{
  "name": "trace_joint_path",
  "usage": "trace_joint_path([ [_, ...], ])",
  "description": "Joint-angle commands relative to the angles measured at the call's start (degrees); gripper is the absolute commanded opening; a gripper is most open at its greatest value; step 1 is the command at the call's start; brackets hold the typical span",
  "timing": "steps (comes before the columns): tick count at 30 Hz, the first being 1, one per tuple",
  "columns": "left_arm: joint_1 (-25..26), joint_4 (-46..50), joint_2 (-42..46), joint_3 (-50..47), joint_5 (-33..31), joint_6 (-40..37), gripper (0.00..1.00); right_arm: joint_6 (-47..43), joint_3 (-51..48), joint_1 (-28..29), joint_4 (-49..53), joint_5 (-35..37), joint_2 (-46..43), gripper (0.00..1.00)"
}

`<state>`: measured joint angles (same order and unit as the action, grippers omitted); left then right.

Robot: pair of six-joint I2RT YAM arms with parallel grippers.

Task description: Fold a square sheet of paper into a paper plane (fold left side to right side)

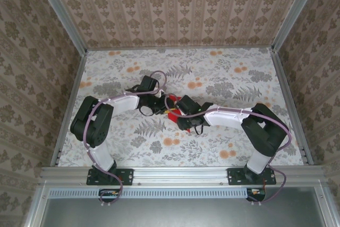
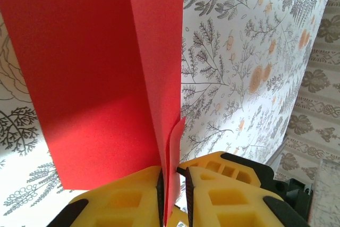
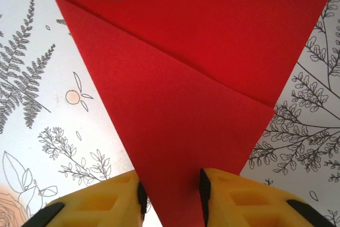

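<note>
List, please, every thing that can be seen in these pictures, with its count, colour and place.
red paper: one, bright red, creased, at the middle of the table between both tools.
table cover: one, white with grey leaves and orange flowers, under the arms.
walls: three, beige with brown ornaments, around the table.
metal frame: one, silver, along the table's edges.
left arm: one, white and black, bent toward the centre.
right arm: one, white and black, bent toward the centre.
left tool: one, yellow, slightly open, the paper's edge between its fingers.
right tool: one, yellow, the paper's point between its fingers; grip unclear.
</note>
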<state>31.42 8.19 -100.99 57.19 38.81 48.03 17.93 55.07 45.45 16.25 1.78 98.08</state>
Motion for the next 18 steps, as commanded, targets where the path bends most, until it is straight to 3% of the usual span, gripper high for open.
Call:
trace_joint_path([
  [1, 0.1, 2.2, 1.2, 1.5, 0.0, -0.3, 0.23, -0.5, 1.7, 0.3, 1.1, 1.9, 1.1, 0.27],
  [6, -0.3, 4.1, 2.5, 1.7, -0.8, -1.5, 0.35, -0.4, 1.8, 0.3, 1.5, 1.1, 1.3, 0.14],
  [12, -2.1, 6.9, 6.1, -0.2, -1.5, -3.0, 0.48, 1.4, 1.5, -0.8, 0.5, -3.1, 1.0, 0.04],
  [15, -3.4, 6.8, 7.8, -2.0, -3.5, -3.0, 0.48, 2.0, 1.9, -1.6, 0.3, -6.8, 0.7, 0.03],
  [18, -3.7, 5.9, 7.5, -3.4, -3.1, -2.7, 0.41, 2.8, 2.1, -2.8, 0.0, -11.4, 0.9, 0.02],
])
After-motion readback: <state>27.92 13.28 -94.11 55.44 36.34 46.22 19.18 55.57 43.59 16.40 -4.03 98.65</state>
